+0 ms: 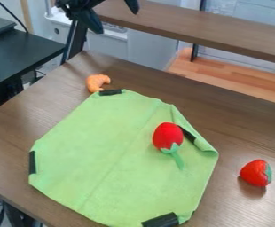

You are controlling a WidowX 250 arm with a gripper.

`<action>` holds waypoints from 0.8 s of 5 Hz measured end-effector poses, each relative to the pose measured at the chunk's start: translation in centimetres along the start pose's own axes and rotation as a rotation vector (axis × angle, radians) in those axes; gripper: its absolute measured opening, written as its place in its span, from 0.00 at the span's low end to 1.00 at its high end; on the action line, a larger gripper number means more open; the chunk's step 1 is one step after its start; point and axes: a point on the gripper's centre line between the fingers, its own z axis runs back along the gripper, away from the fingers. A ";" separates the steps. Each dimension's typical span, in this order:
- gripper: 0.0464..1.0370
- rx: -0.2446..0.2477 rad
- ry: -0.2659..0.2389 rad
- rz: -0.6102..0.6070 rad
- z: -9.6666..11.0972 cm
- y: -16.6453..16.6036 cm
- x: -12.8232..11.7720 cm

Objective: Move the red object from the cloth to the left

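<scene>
Up at the top edge, the black gripper (pixel 115 21) hangs open and empty, its fingers spread apart. Below, the red toy vegetable (pixel 167 136) lies on the right part of the green cloth (pixel 110 150), beside a folded edge, its green stem pointing toward the camera. A toy strawberry (pixel 255 173) sits on the brown table (pixel 246 133), right of the cloth.
</scene>
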 end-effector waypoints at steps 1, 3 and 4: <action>0.96 0.019 0.023 0.006 -0.8 0.6 -0.4; 0.96 0.084 0.030 -0.072 -4.4 1.4 -3.2; 0.96 0.120 0.030 -0.093 -6.0 1.5 -4.2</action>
